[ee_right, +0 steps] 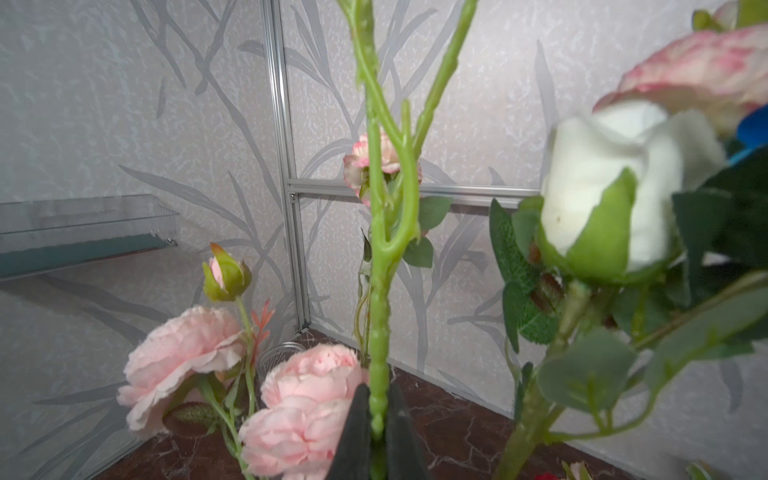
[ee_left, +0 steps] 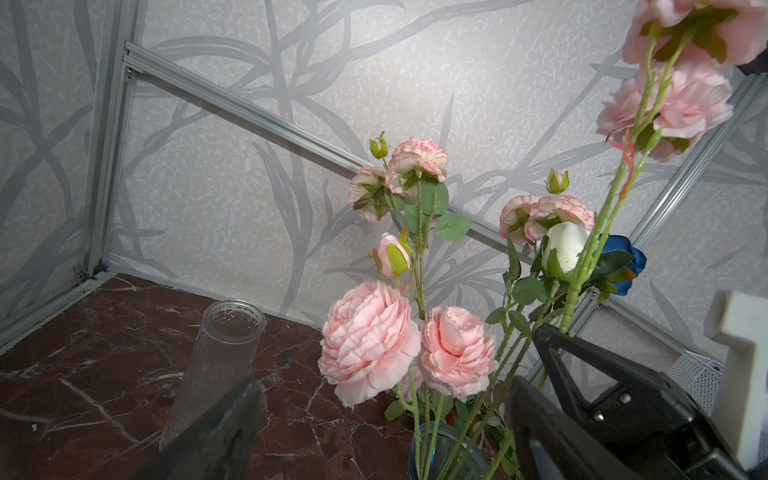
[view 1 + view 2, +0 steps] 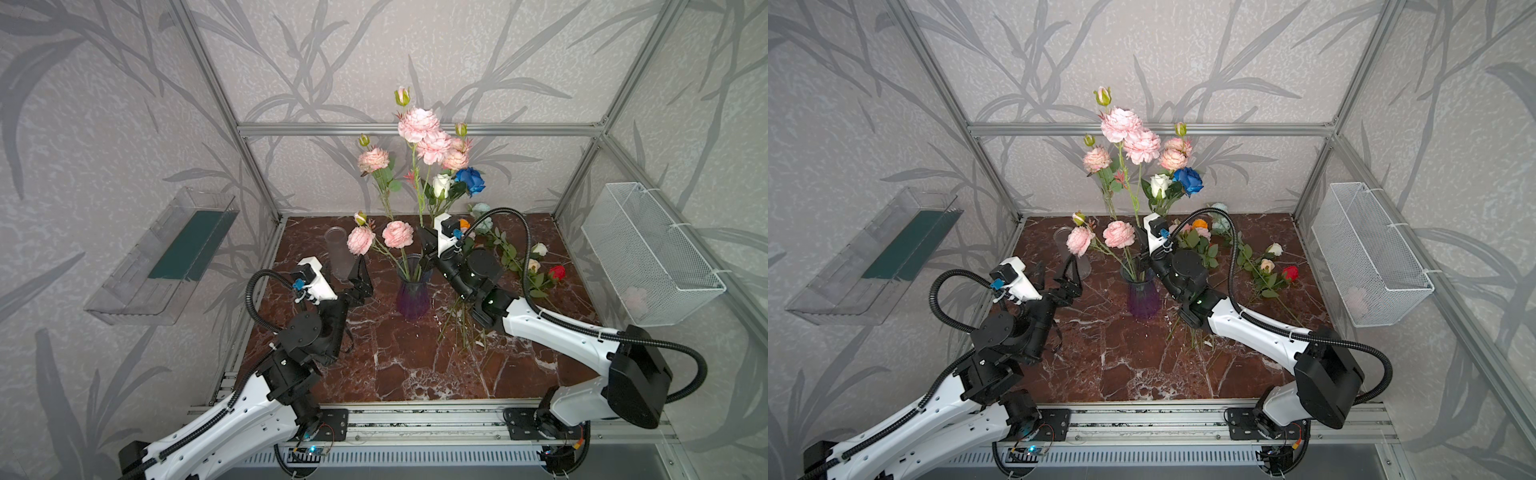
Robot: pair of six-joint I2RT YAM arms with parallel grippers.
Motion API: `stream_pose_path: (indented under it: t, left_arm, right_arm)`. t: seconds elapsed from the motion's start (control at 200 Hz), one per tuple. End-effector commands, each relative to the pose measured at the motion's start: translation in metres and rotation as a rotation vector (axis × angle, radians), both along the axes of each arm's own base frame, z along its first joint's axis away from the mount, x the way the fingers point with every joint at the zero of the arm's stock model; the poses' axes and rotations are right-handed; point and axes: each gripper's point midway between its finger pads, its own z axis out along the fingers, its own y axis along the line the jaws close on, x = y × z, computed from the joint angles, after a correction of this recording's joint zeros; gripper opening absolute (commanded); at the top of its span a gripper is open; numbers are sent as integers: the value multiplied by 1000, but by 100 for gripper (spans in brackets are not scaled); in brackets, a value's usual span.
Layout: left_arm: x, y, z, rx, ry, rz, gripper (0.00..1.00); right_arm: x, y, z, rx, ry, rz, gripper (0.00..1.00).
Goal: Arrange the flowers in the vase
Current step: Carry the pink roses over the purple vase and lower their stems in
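A purple glass vase [image 3: 412,296] [image 3: 1143,297] stands mid-table and holds pink, white and blue flowers [image 3: 398,233]. My right gripper [image 3: 426,246] [image 1: 378,419] is just above the vase rim [image 2: 412,451], shut on the green forked stem [image 1: 380,311] of a tall pink flower [image 3: 419,122] [image 3: 1121,119]. My left gripper [image 3: 354,274] [image 2: 386,401] is open to the left of the vase with nothing between its fingers [image 2: 226,428]. More flowers lie on the table at the right: a red rose [image 3: 557,272], a cream one [image 3: 533,264] and a white one [image 3: 539,248].
A clear glass cylinder [image 3: 337,253] [image 2: 226,357] stands just behind my left gripper. Loose stem ends [image 3: 461,328] spread under the right arm. A white mesh basket [image 3: 648,257] hangs on the right wall and a clear tray [image 3: 166,257] on the left wall.
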Motion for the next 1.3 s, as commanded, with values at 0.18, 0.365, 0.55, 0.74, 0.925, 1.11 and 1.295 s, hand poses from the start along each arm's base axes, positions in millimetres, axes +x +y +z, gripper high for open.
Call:
stream_pose_path:
  t: [0.18,0.365,0.55,0.74,0.925,1.11,1.295]
  left_arm:
    - [2,2,3,-31,6,0,93]
    - [4,1,2,-36,10,-5,93]
    - [4,0,2,-39,13,-11,93]
    - [5,0,1,-39,16,-14,93]
    - [5,-1,1,-43,18,-19,93]
    - [7,-2,-1,-42,26,-24,93]
    - [7,-4,-1,-40,28,-29,93]
  right_arm:
    - [-3,-8,-10,30,68,-15,21]
    - [-7,-3,-12,-4,79,-9,28]
    - [-3,-1,-16,-41,115,-37,35]
    - [-4,9,-32,-135,197,-23,43]
    - [-11,-3,-39,-130,216,-64,47]
    - [-17,-3,-41,-151,249,-46,51]
    - [-24,-5,-48,-193,342,-31,60]
